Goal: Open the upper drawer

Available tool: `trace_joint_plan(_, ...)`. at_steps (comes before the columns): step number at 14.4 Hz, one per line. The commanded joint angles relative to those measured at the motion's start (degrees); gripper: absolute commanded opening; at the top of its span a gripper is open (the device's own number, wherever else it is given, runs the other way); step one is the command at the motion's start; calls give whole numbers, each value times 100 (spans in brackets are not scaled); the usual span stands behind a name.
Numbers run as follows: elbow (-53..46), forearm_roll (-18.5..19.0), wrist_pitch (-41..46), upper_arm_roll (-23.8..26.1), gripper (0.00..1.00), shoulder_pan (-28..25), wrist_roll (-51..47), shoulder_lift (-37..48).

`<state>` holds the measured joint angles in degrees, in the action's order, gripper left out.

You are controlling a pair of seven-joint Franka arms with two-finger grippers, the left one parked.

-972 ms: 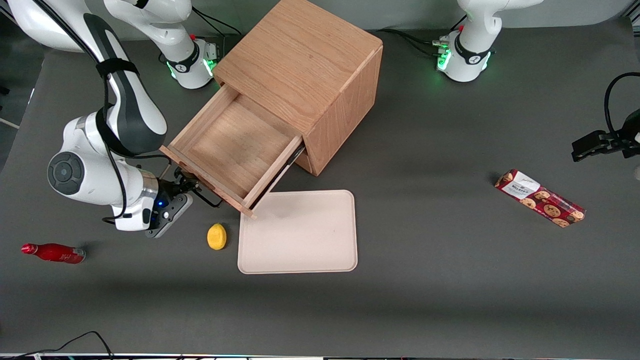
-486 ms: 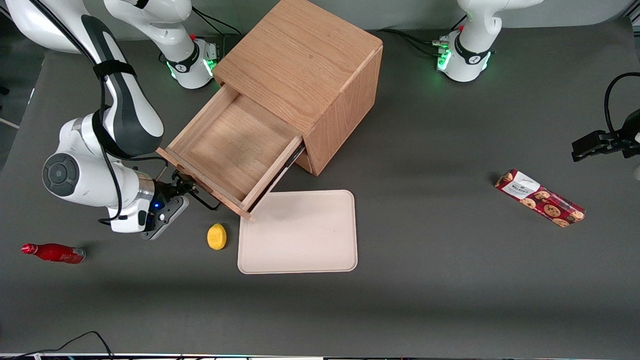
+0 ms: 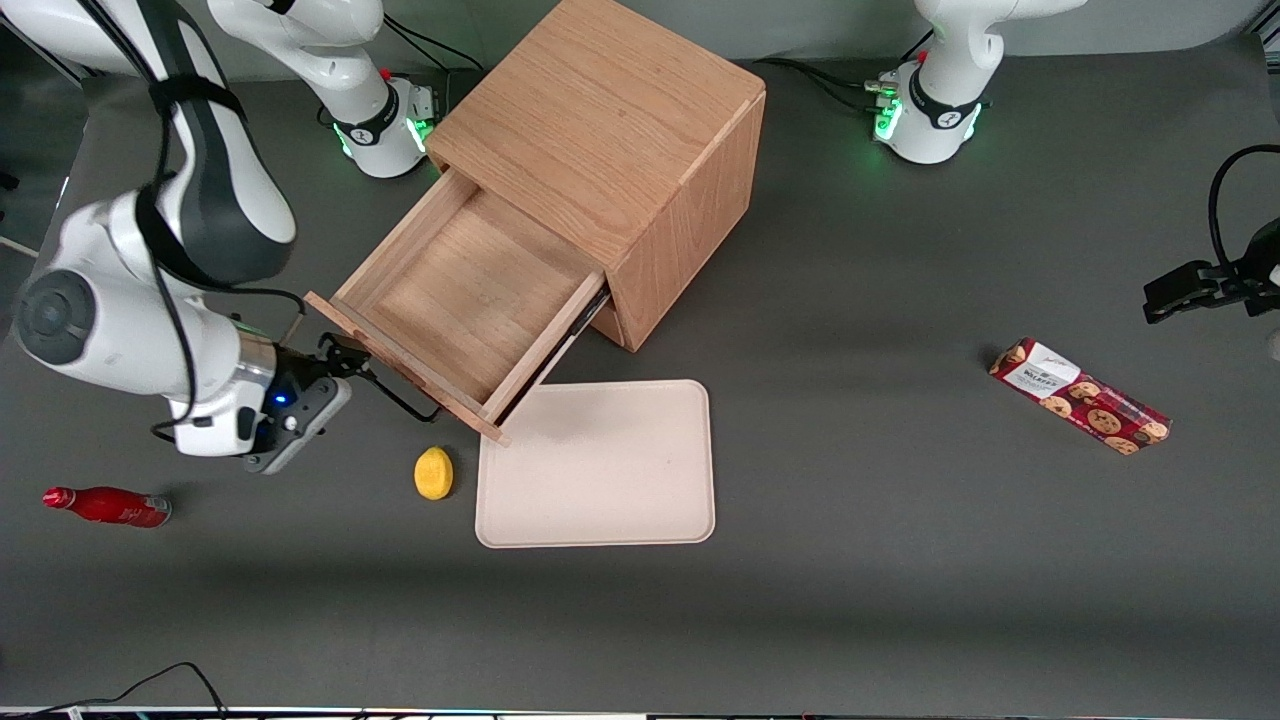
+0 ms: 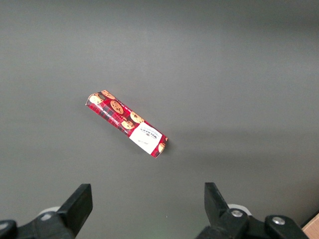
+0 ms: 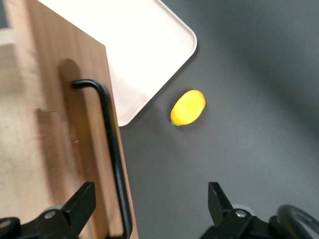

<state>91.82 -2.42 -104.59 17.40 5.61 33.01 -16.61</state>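
Gripper open, upper drawer out

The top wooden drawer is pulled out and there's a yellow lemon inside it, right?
Not quite. The top wooden drawer is pulled out, but it is empty. The front view shows the yellow lemon lying on the grey table, beside the beige tray. The claw is open by the drawer's black handle.

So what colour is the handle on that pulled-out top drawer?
Black: a thin bar handle on the upper drawer, clearest in the right wrist view, with the open gripper just off it.
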Motion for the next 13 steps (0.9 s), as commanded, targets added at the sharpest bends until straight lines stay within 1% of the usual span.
trace_joint_plan(1,-209,49,325,-87,100,10,-530,403)
trace_joint_plan(3,-174,-4,325,-254,100,1,-1293,806)
trace_joint_plan(6,-112,22,868,-474,100,-52,-2673,1404)
trace_joint_plan(7,-77,31,1000,-527,100,-60,-2929,1537)
trace_joint_plan(11,64,5,1729,-931,100,-78,-3327,2187)
trace_joint_plan(13,64,5,1976,-1019,100,-78,-3528,2460)
